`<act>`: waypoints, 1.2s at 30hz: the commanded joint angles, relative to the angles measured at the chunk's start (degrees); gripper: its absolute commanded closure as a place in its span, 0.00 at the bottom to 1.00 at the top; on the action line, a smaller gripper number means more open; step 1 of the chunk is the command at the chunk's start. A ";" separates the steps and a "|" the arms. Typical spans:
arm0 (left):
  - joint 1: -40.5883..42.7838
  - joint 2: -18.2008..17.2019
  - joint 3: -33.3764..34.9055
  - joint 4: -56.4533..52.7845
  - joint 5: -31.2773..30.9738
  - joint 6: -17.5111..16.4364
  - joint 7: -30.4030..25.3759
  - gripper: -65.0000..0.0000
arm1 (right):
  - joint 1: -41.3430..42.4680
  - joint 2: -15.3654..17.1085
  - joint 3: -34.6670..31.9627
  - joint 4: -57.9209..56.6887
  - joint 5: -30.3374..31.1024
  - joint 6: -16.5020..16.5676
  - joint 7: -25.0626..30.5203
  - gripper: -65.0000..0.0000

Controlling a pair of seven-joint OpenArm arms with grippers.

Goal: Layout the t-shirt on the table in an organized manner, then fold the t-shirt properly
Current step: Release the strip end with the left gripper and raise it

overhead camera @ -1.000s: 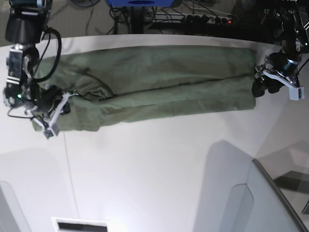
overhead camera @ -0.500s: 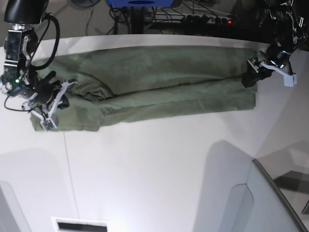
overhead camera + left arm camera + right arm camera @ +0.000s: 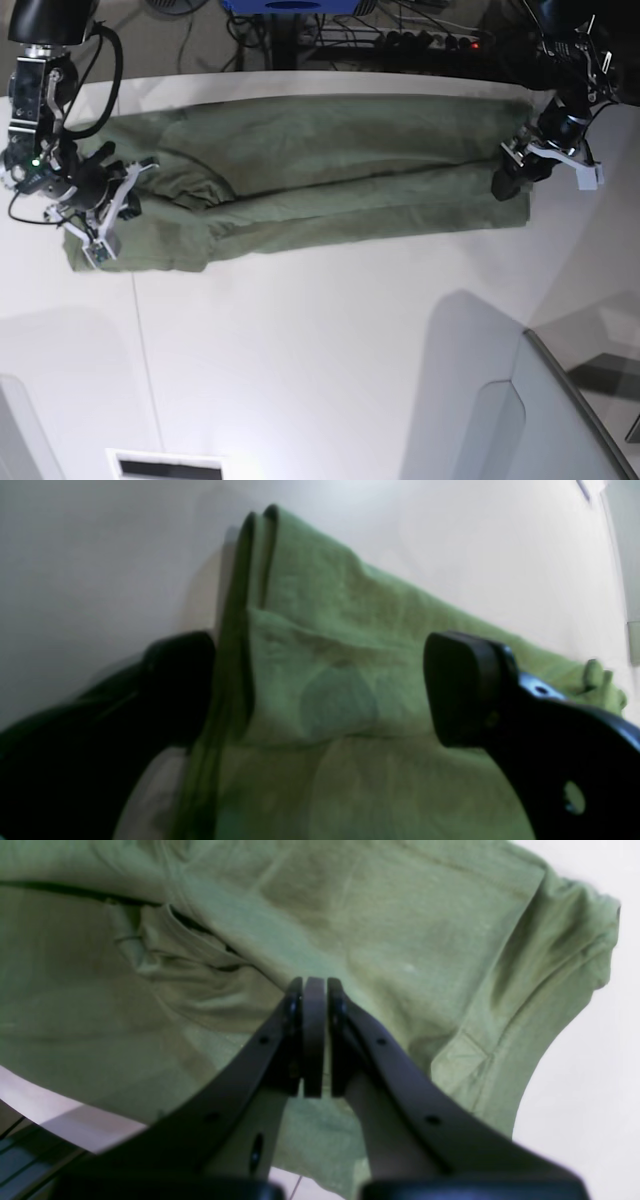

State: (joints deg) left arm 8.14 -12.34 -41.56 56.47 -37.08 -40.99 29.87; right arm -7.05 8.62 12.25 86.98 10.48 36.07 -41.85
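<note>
Two-arm rig at a white bench (image 3: pixel 320 340), shirt partly folded. The shirt (image 3: pixel 310 180) lies as a long, narrow band across the far part of the bench, its two long sides apparently turned inward so that the layers overlap along a lengthwise crease. It reaches from one gripper to the other.

Left gripper (image 3: pixel 320 690): jaws spread wide, holding nothing. The wrist view shows one dark finger (image 3: pixel 465 685) over the cloth and the other just off the shirt's layered end edge, so the end of the band sits between and directly ahead of the jaws. Whether a finger rests on the fabric cannot be told.

Right gripper (image 3: pixel 314 1037): jaws pressed together with no cloth visible between the pads. The wrinkled sleeve-and-shoulder end spreads beneath and beyond it; a bunched pocket of fabric lies just to one side of the fingertips. In the base view this gripper (image 3: pixel 98 212) hangs over that rumpled end, apparently above rather than clamped on it.

Progress, as a judgement: laying out seems done, and the lengthwise fold is in place, though untidy at the right gripper's end, where folds bulge. What remains is likely to smooth that end, then take the band's ends and bring one over the other to shorten it into a compact packet. The left gripper looks poised to close on the end edge ahead of it.
</note>
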 commanded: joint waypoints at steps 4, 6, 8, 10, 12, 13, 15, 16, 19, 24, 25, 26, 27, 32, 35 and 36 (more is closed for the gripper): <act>0.61 -0.01 0.73 -0.60 2.14 0.99 1.39 0.29 | 0.68 0.56 0.28 1.06 0.73 0.28 1.01 0.99; 0.78 -0.19 2.40 -0.60 2.14 0.99 1.30 0.48 | 0.68 0.56 0.28 1.24 0.73 0.28 1.01 0.99; 0.69 -0.28 2.66 -1.30 2.14 0.99 1.21 0.66 | 0.68 0.56 0.28 1.33 0.73 0.28 1.01 0.99; 0.34 -0.80 2.57 -2.45 2.14 0.99 0.33 0.87 | 0.68 0.56 0.28 1.33 0.73 0.28 1.01 0.99; -0.45 -1.77 3.01 -2.88 2.14 0.99 -2.75 1.00 | 0.59 0.56 0.28 1.33 0.73 0.28 1.01 0.99; -0.80 -2.12 3.01 -3.06 2.22 0.99 -3.80 1.00 | 0.59 0.56 0.28 1.33 0.73 0.28 1.01 0.99; -1.24 -4.15 3.01 -3.32 3.10 0.99 -4.68 1.00 | 0.59 0.56 0.28 1.33 0.73 0.28 0.83 0.99; -1.86 -5.02 3.01 -2.97 4.25 0.99 -4.77 1.00 | 0.59 0.56 0.28 1.33 0.73 0.28 0.83 0.99; -3.53 -7.75 2.40 -2.80 7.85 0.99 -4.86 1.00 | 0.59 0.56 0.28 1.42 0.73 0.28 0.66 0.99; -1.94 -10.30 2.40 5.47 10.93 0.99 -4.77 1.00 | 0.59 0.56 0.28 1.42 0.73 0.28 0.66 0.99; -0.19 -9.95 2.48 8.98 12.25 1.39 -4.77 1.00 | 0.59 0.56 0.28 1.42 0.73 0.28 0.66 0.99; 1.57 -9.07 3.01 13.47 13.39 4.38 -4.77 1.00 | 0.59 0.56 0.28 1.42 0.73 0.28 0.66 0.99; 2.89 -7.40 3.01 17.16 14.36 6.84 -4.77 1.00 | 0.59 0.56 0.28 1.42 0.73 0.28 0.66 0.99; 7.20 2.89 3.98 32.54 22.88 12.73 -4.42 1.00 | 0.94 0.56 0.28 1.42 0.82 0.28 0.66 0.99; 7.99 7.81 9.17 36.32 30.44 13.96 -4.42 1.00 | 1.03 0.56 0.28 1.42 0.82 0.28 0.66 0.99; 7.90 9.31 11.28 36.76 33.08 14.49 -4.42 1.00 | 1.11 0.56 0.28 1.42 0.82 0.28 0.66 0.99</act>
State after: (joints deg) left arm 16.16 -2.63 -30.11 92.05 -3.11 -26.74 26.57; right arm -6.66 8.62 12.36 87.31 10.48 36.07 -42.02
